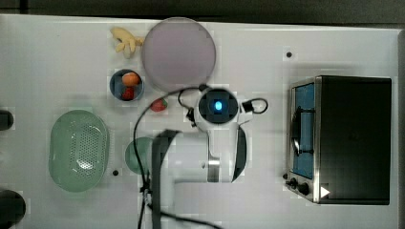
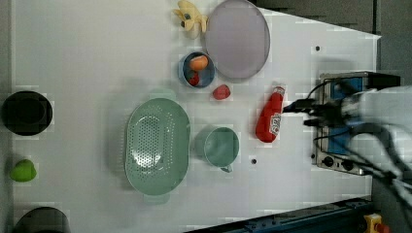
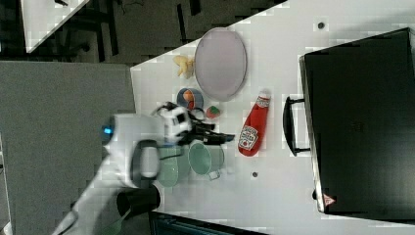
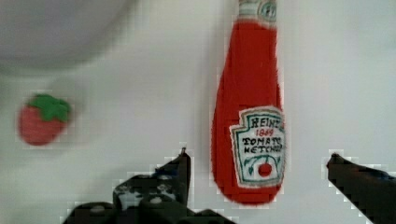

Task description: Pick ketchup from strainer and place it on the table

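1. The ketchup (image 2: 270, 116) lies flat on the bare tabletop (image 2: 73, 58), between the green cup (image 2: 221, 145) and the toaster oven (image 2: 340, 126), well apart from the strainer (image 2: 156, 145), which holds nothing; the placing looks done
2. The end effector (image 4: 257, 163) is released, its jaws spread wide well above the bottle without gripping it, so the bottle rests on its own
3. The wrist view alone shows the label and the strawberry (image 4: 43, 119) close up; in the top view the arm (image 1: 217, 143) covers the spot where the bottle lies
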### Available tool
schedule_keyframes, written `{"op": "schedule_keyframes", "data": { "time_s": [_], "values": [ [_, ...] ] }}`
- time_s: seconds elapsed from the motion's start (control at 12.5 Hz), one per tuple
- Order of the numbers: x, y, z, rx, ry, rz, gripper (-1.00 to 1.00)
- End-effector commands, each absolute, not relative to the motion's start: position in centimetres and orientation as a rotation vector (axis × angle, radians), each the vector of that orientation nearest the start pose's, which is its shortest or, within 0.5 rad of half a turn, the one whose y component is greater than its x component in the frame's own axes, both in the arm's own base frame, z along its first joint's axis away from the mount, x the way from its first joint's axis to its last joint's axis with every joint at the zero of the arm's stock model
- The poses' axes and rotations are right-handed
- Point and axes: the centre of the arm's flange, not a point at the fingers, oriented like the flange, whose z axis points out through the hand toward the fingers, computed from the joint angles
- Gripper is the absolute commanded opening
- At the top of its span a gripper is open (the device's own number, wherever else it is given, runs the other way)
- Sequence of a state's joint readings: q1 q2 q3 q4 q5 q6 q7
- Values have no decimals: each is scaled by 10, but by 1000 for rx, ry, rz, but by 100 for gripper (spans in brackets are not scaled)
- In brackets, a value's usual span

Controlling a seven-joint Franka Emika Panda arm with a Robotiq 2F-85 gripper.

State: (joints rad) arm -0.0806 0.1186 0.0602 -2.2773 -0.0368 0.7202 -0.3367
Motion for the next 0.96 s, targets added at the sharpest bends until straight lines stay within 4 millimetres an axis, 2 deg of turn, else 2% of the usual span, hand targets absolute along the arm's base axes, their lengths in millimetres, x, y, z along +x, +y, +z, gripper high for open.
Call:
{"op": "schedule_keyframes", "data": {
  "time_s": [0.08,0.32,0.56,0.72,0.96],
  "values": [
    [552,-2,442,-2978,1038,-43,100],
    [559,8,524,-2946,1189,42,100],
    [560,10,573,-2931,1220,44,100],
    [559,7,581,-2929,1228,44,100],
    [560,7,575,-2933,1229,61,100]
  ]
}}
